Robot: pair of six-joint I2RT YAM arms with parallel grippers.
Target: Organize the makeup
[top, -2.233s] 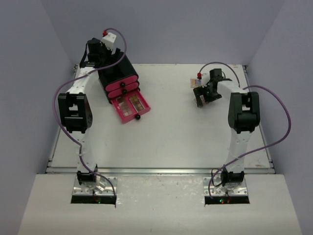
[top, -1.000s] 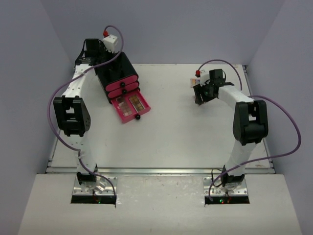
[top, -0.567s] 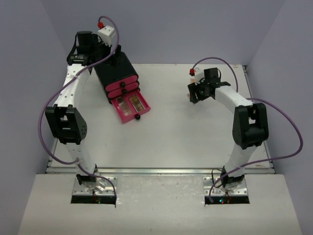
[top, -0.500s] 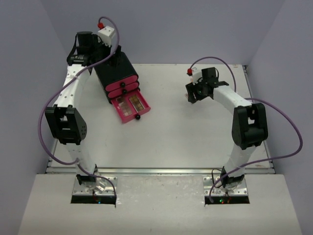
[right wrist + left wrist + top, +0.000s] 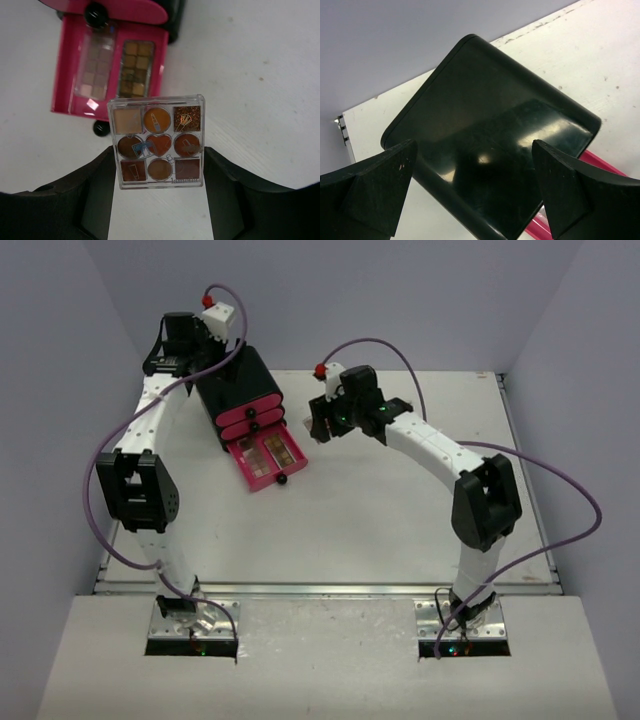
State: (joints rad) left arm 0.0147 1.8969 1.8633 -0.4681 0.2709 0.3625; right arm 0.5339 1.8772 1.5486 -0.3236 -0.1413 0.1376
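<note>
Currently held: the right pincer (image 5: 157,156) is clamped on a multicolour palette (image 5: 158,140), with a finger on each side edge, so the swatch face is left bare and the flat case cannot pivot.
Palette's place: off the worktop (image 5: 400,520), in the air just beside the open bottom drawer (image 5: 67,60), with its short edge leading towards it.
Drawer contents: a pale pink palette (image 5: 95,65) and a tan palette (image 5: 135,70) lie flat side by side, taking up most of the floor.
Chest: the black chest (image 5: 490,100) stands at the far left of the worktop; its two upper pink fronts are shut, and only the lowest is pulled out to take stock.
Left pincer: the left pincer (image 5: 474,150) has its jaws wide apart with nothing between them, and it hovers over the chest's rear top. It seems parked there to steady the chest, though I cannot tell whether it touches.
Step judged: carrying the palette to the drawer, with the release not yet made.
Next move needs: lowering it flat, probably on top of the two already inside, since little bare floor shows.
Risk: a tilted drop could leave a corner on the drawer wall and stop it from closing.
</note>
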